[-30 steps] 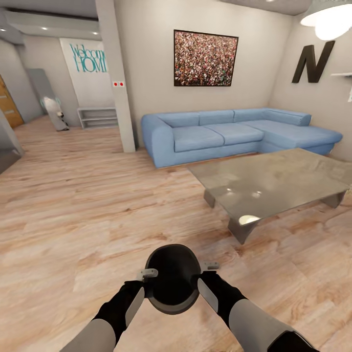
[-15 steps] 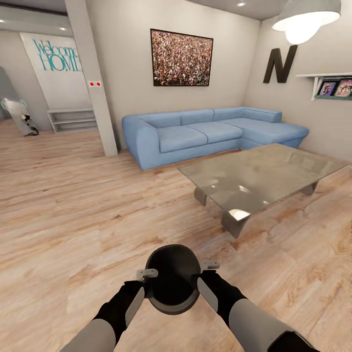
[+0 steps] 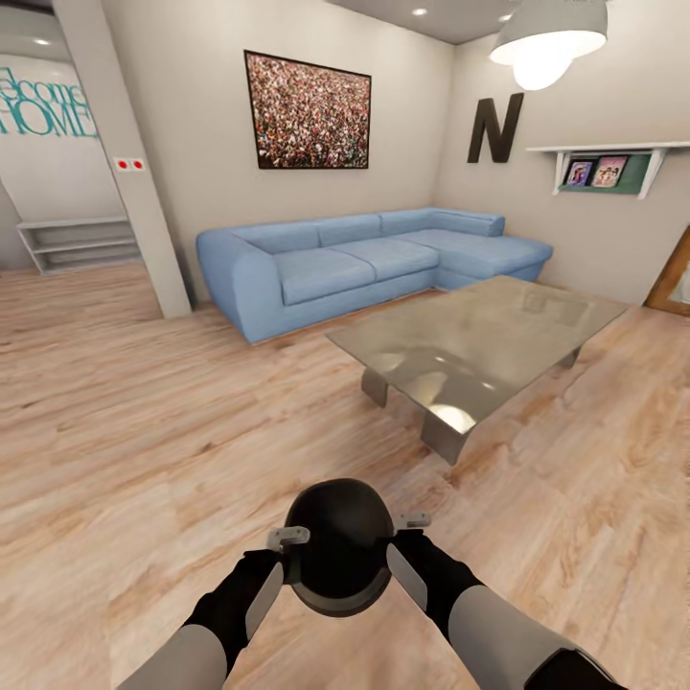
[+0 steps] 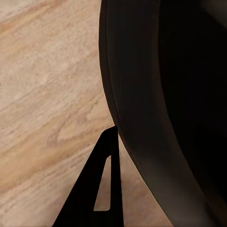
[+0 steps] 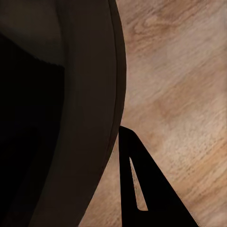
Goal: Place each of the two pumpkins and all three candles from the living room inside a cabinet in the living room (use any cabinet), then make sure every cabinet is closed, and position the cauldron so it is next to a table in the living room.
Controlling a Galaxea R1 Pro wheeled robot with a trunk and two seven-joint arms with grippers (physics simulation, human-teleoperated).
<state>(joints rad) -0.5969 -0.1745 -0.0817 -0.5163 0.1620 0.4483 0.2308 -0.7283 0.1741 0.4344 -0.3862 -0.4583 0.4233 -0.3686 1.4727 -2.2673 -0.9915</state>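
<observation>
I hold the round black cauldron (image 3: 337,546) low over the wooden floor, in front of my trunk, its dark hollow facing up. My left gripper (image 3: 286,548) is shut on its left rim and my right gripper (image 3: 402,541) on its right rim. The left wrist view has the cauldron's curved wall (image 4: 161,94) with one dark finger (image 4: 101,189) against its outside; in the right wrist view the wall (image 5: 56,94) and a finger (image 5: 142,189) stand the other way round. The low table (image 3: 479,331) with its glossy grey top stands ahead to the right. The pumpkins, candles and cabinet are out of view.
A blue sectional sofa (image 3: 326,264) lines the far wall behind the table. A grey pillar (image 3: 125,163) stands at the left, with a low shelf (image 3: 77,240) beyond it. A pendant lamp (image 3: 541,43) hangs over the table. Bare wooden floor (image 3: 144,431) stretches between me and the table.
The whole view has swung to the right, so the sofa, pillar and table sit further left in the picture. Both grippers and the cauldron keep the same pose before the camera.
</observation>
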